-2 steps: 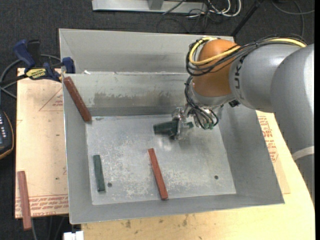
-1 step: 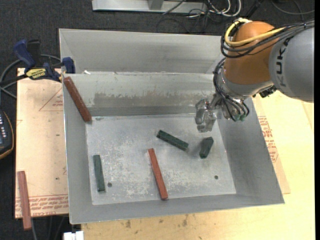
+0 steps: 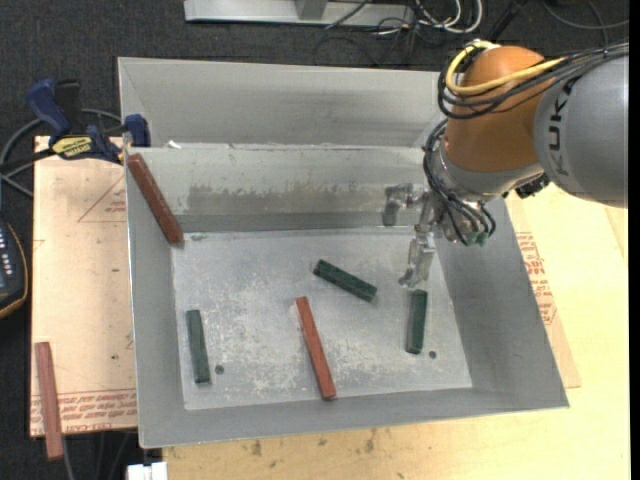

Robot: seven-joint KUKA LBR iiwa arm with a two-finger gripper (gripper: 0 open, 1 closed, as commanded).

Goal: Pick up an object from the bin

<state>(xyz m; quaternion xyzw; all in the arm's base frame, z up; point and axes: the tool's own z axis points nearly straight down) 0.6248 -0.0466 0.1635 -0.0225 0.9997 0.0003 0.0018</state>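
Pincer (image 3: 412, 271): poised just over the dark green bar's far end; spread or pressed together, cannot tell.
Dark green bar (image 3: 415, 322): flat on the bin (image 3: 300, 98) floor, right side.
Long axis: nearly front-to-back, far end tipped slightly right.
Risk: gripping so near the end, likely to pivot or slip out on lifting.

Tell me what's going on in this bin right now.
A KUKA arm reaches in from the right. Its gripper hangs low over the upper end of a dark green bar lying near the right side of the grey bin. A tilted green bar lies just left of the gripper, a third green bar lies near the left side, and a red-brown bar lies at middle front. Another red-brown bar leans on the left wall. None is lifted yet.
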